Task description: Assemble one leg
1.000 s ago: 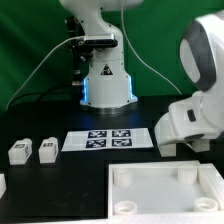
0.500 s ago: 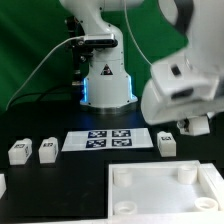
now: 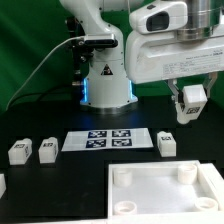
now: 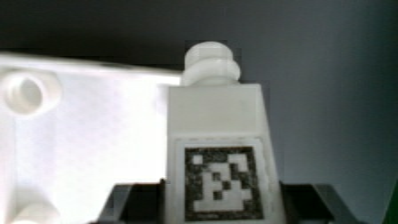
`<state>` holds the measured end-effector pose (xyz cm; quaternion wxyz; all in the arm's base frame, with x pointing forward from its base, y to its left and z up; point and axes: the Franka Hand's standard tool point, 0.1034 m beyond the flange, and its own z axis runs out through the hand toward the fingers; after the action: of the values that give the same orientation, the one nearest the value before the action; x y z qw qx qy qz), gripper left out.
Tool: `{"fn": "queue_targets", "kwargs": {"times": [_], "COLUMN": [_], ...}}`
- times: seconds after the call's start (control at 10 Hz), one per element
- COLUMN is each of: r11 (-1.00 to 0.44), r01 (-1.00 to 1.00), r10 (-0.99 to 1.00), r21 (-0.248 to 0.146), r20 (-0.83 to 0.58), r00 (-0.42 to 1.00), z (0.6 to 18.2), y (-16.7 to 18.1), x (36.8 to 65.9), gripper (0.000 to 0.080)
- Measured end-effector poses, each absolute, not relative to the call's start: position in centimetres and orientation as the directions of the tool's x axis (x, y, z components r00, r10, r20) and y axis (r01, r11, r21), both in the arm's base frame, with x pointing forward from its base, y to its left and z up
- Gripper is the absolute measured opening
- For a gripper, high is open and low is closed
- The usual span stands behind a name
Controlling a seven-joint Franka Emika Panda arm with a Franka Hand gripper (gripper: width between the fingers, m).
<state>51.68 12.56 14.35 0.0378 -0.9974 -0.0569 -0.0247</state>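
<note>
My gripper [image 3: 190, 108] hangs in the air at the exterior view's right, shut on a leg [image 3: 190, 98], a small white blocky post with a black-and-white tag. In the wrist view the held leg [image 4: 217, 125] stands between the dark fingers [image 4: 135, 200], its round peg pointing away, with my gripper [image 4: 217, 208] closed on its tagged end. The large flat white square top [image 3: 150, 198] with round corner sockets lies on the table below and also shows in the wrist view [image 4: 71, 120].
Another leg [image 3: 167, 143] lies beside the marker board [image 3: 108, 139]. Two more legs [image 3: 19, 151] [image 3: 47, 150] lie at the exterior view's left. The robot base [image 3: 107, 82] stands behind the marker board.
The arm has risen from low at the exterior view's right, carrying the leg up off the table. The wrist now sits high above the square top.
</note>
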Motion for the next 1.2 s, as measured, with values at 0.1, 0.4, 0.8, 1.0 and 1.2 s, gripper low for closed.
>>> {"fn": "queue_targets", "kwargs": {"times": [0.1, 0.4, 0.8, 1.0, 1.2], "r11": [-0.99, -0.987, -0.988, -0.987, -0.987], "r01": [0.119, 0.141, 0.138, 0.144, 0.156], "r10": [0.105, 0.097, 0.063, 0.079, 0.11], "r21": [-0.075, -0.076, -0.076, -0.068, -0.039], "r20": [0.17, 0.418, 0.611, 0.576, 0.545], "r00": [0.98, 0.903, 0.789, 0.814, 0.831], "z": [14.4, 16.4, 13.2, 12.9, 12.9], "y": [12.6, 12.1, 13.6, 13.4, 12.0], "x": [51.8, 56.6, 58.3, 58.2, 59.6], "gripper": [0.0292, 0.0292, 0.0292, 0.0292, 0.0292]}}
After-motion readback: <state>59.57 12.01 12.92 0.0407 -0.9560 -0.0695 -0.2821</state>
